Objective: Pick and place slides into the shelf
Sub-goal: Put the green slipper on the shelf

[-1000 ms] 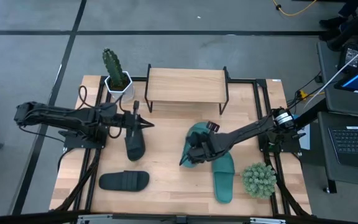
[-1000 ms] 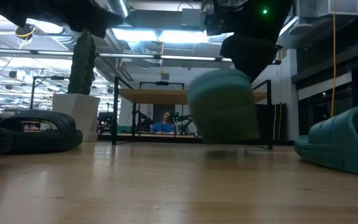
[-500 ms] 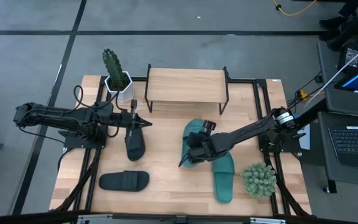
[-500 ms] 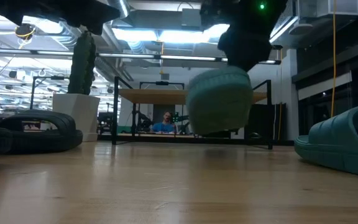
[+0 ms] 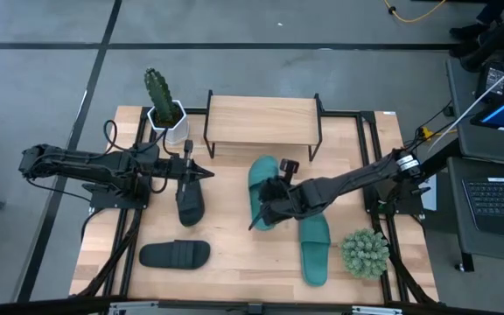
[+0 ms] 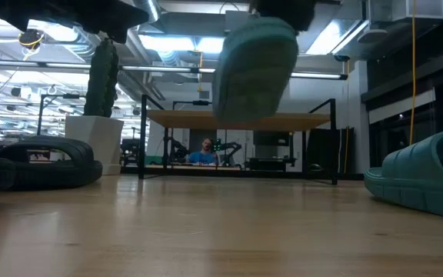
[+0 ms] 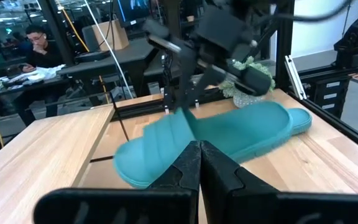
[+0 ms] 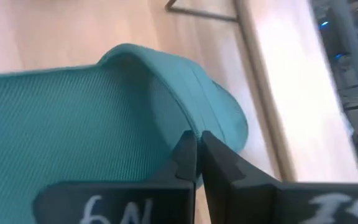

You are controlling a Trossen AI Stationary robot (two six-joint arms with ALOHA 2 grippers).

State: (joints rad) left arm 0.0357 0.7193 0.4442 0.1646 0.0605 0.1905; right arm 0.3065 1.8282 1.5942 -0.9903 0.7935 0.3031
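Robotics lab: ceiling ducts (image 6: 168, 54), workbenches (image 7: 98, 65), laptop (image 5: 497, 197).

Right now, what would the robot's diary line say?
right tool: shut on teal slide, lifted off table | left tool: shut, empty, over black slide | shelf: no slides on top

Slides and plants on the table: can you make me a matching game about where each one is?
Things:
1. lifted teal slide
2. other teal slide
3. cactus
4. bushy plant

Places:
A. in a white pot beside the shelf
B. table's front right corner
C. held in the air by the right pincer
D. lying flat on the table

Pairs: 1-C, 2-D, 3-A, 4-B
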